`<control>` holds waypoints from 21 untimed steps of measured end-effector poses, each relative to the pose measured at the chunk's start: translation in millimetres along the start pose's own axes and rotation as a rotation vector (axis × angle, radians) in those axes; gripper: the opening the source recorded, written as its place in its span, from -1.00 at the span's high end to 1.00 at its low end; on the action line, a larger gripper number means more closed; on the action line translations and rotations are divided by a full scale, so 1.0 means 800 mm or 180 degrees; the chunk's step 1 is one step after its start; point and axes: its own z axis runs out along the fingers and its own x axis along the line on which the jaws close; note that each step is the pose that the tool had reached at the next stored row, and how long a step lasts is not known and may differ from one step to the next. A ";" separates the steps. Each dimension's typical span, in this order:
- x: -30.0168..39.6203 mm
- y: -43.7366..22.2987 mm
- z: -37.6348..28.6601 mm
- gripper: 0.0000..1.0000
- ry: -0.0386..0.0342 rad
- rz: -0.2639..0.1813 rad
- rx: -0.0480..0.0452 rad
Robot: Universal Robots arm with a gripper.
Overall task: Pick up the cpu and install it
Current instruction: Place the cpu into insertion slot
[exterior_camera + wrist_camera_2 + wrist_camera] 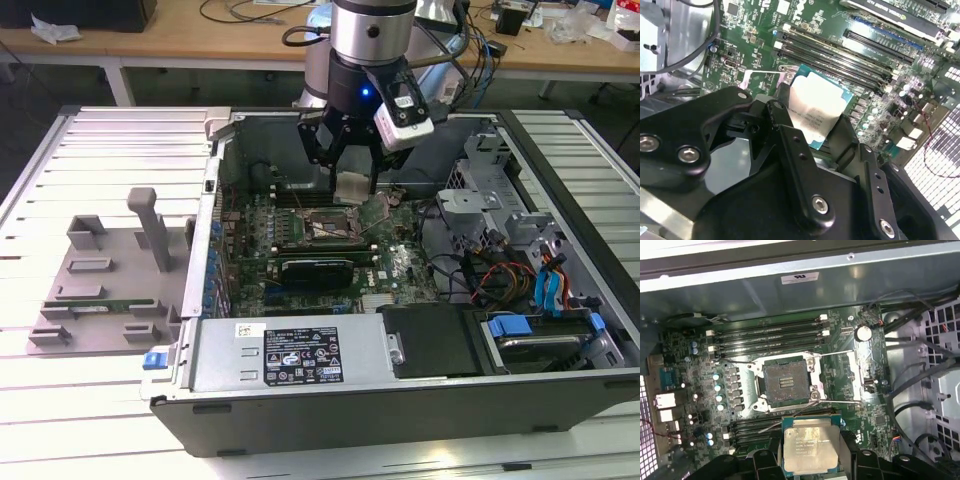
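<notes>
My gripper (350, 178) hangs inside the open computer case and is shut on the cpu (352, 188), a flat square chip with a silver-grey top. In both wrist views the cpu (810, 444) (812, 105) sits clamped between the two black fingers (849, 456) (785, 125). It is held above the green motherboard (400, 265), off to one side of the open cpu socket (786, 382) (320, 228). The socket's metal frame is lifted open and the socket holds nothing.
A grey fixture tray (100, 280) at the exterior view's left holds a long green memory stick (100, 305). Inside the case are a long black card (318, 268), memory slots (770, 337), a drive cage (480, 170) and cables (500, 280) at the exterior view's right.
</notes>
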 end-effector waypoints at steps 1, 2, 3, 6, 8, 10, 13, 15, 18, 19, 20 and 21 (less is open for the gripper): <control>0.0000 0.0000 0.0000 -0.08 0.0000 0.0034 0.0002; 0.0000 0.0000 0.0001 -0.08 0.0000 0.0056 0.0003; 0.0000 0.0000 0.0002 -0.08 0.0000 0.0118 0.0006; 0.0000 0.0000 0.0004 -0.08 0.0001 0.0237 0.0014; 0.0000 0.0000 0.0005 -0.08 0.0001 0.0289 0.0017; 0.0000 0.0000 0.0006 -0.08 0.0001 0.0378 0.0024; 0.0000 0.0000 0.0007 -0.08 0.0001 0.0506 0.0032; 0.0000 0.0000 0.0008 -0.08 0.0001 0.0610 0.0037; 0.0001 0.0000 0.0009 -0.08 0.0003 0.0731 0.0041; 0.0001 0.0000 0.0010 -0.08 0.0003 0.0758 0.0042; 0.0001 0.0000 0.0010 -0.08 0.0003 0.0782 0.0043; 0.0000 0.0000 0.0010 -0.08 0.0004 0.0862 0.0045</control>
